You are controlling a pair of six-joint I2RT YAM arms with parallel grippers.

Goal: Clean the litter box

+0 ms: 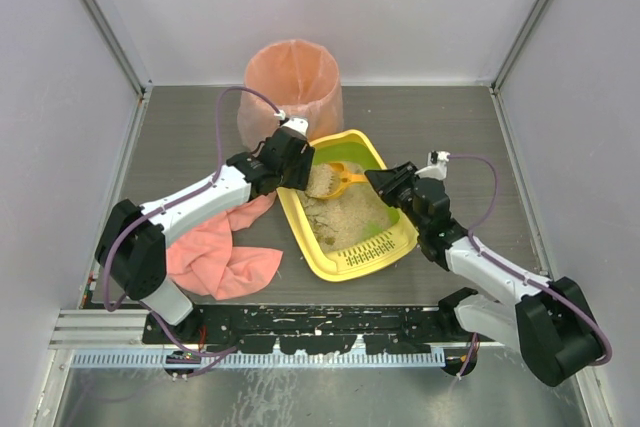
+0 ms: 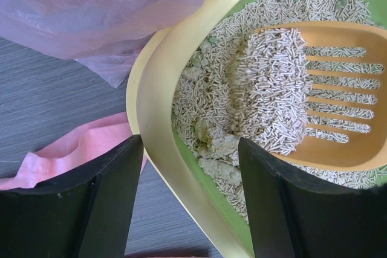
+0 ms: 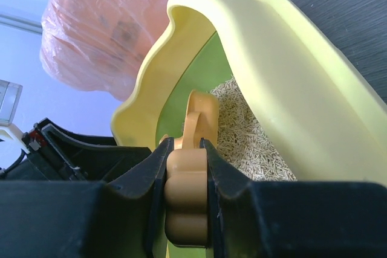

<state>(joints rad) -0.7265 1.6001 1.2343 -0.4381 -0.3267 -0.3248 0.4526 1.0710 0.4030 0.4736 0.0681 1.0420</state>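
The yellow litter box point(image 1: 300, 225) lies mid-table, lime-green inside, holding beige pellet litter with clumps and a slotted grate point(image 1: 365, 255) at its near end. My left gripper point(image 1: 296, 165) is open and straddles the box's left rim point(image 2: 157, 107), one finger outside and one over the litter, touching neither side. My right gripper point(image 1: 385, 185) is shut on the handle point(image 3: 187, 179) of the orange slotted scoop point(image 1: 345, 182). The scoop point(image 2: 338, 89) lies in the far part of the box, heaped with pellets. The box's high wall point(image 3: 284, 89) fills part of the right wrist view.
A tall round pink-lined bin point(image 1: 292, 82) stands just behind the box, close to my left gripper. A pink cloth point(image 1: 215, 247) lies crumpled left of the box under my left arm. Grey walls enclose the table; a metal rail runs along the near edge.
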